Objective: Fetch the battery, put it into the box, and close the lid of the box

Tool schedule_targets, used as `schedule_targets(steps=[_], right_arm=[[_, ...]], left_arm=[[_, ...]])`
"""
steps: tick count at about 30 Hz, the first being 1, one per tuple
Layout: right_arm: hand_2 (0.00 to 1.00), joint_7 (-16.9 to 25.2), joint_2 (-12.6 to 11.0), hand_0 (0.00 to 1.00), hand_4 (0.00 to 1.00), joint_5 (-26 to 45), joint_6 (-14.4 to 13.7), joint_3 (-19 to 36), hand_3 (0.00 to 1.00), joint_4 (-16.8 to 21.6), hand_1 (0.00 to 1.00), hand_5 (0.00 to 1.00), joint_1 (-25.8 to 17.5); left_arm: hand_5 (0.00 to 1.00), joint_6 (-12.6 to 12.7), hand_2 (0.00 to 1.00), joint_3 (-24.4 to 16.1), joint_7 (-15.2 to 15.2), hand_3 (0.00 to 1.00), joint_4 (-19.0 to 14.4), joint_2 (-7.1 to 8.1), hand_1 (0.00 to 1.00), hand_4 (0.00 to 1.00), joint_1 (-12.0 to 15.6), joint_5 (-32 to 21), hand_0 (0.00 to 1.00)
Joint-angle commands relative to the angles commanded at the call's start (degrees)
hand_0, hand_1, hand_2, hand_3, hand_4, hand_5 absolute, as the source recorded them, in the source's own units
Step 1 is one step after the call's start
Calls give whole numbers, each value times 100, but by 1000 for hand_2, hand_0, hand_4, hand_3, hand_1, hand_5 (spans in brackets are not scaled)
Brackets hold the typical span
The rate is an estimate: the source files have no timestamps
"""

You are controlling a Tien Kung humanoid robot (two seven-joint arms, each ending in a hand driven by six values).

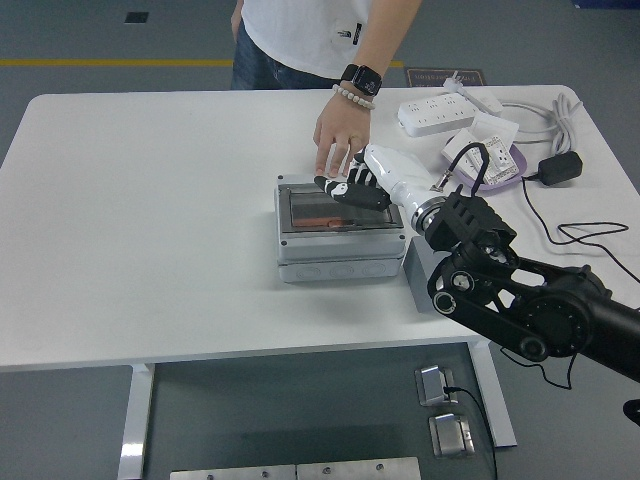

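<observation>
A grey box [340, 250] stands on the white table [150, 220]. Its clear lid [335, 210] is lowered nearly flat over the opening. An orange battery [318, 220] shows through the lid, inside the box. My right hand [352, 190] rests on top of the lid near its back right corner, its fingers nearly closed and holding nothing. A person's hand [338, 132] rests on the table just behind the box, fingertips near the lid's back edge. My left arm is out of view.
A white power strip [440, 112], a purple tray with a small item [490, 160], a black adapter [560, 167] and cables [590, 235] lie at the back right. A grey block [420, 278] sits right of the box.
</observation>
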Motion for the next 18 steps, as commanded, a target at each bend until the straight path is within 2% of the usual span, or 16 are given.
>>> schedule_targets(steps=[12, 16, 18], right_arm=[[387, 85, -284, 299, 839, -331, 71, 1155, 365, 145, 376, 914, -411], [382, 392, -398, 293, 839, -262, -136, 1639, 378, 116, 371, 920, -619], [382, 638, -424, 293, 839, -116, -360, 1900, 378, 95, 371, 920, -747]], left_arm=[[2, -8, 527, -58, 15, 481, 0, -34, 601, 2, 18, 54, 389], [2, -5, 527, -84, 28, 481, 0, -50, 600, 2, 33, 71, 390], [2, -3, 527, -95, 35, 481, 0, -59, 600, 2, 46, 81, 390]])
